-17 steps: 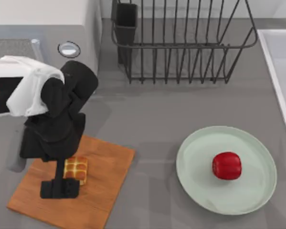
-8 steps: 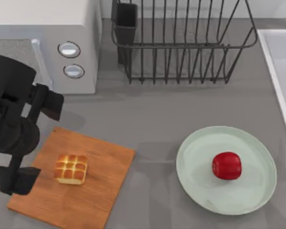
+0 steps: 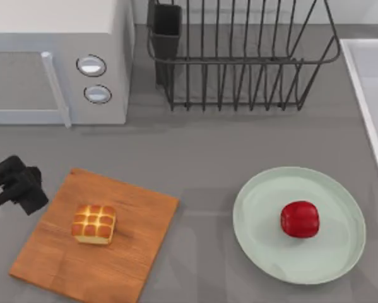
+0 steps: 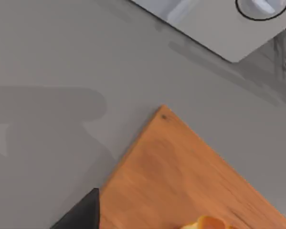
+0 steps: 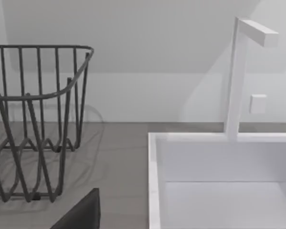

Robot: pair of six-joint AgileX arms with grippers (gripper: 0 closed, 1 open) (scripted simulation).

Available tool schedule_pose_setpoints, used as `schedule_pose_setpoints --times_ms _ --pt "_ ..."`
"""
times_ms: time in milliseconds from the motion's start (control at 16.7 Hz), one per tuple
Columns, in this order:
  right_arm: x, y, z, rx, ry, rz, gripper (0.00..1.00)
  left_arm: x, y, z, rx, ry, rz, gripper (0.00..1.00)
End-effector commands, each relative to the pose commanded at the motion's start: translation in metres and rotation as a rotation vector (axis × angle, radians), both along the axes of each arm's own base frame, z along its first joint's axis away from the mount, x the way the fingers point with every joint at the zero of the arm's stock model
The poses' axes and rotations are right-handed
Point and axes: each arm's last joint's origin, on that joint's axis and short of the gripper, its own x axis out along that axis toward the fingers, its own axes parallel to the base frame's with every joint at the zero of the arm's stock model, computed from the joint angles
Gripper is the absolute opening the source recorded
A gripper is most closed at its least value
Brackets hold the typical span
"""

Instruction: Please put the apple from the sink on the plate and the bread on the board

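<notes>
The bread [image 3: 94, 224] lies flat on the board [image 3: 132, 252], towards its left half, with nothing gripping it, and the apple [image 3: 300, 219] sits on the plate [image 3: 264, 196], which rests on the grey desk [image 3: 201, 158] well to the right of the board. The left gripper [image 3: 18, 183] hovers just off the board's upper left corner, clear of the bread; whether its fingers are apart or together cannot be told. The sink [image 3: 365, 95] lies beyond the plate, far right of the board.

Apple [image 3: 300, 219] on plate [image 3: 340, 257]; bread [image 3: 94, 223] on board [image 3: 138, 246]
</notes>
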Motion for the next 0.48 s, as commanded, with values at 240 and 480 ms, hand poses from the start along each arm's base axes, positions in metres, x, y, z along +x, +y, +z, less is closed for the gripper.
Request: schedule_pose_setpoints --times_ms 240,480 --pt "0.0 0.0 0.0 0.0 0.0 0.0 1.0 -0.024 0.015 -0.015 0.296 -0.343 -0.077 1.0" --pt "0.0 0.0 0.0 0.0 0.0 0.0 1.0 -0.033 0.024 -0.025 0.514 -0.577 -0.039 1.0"
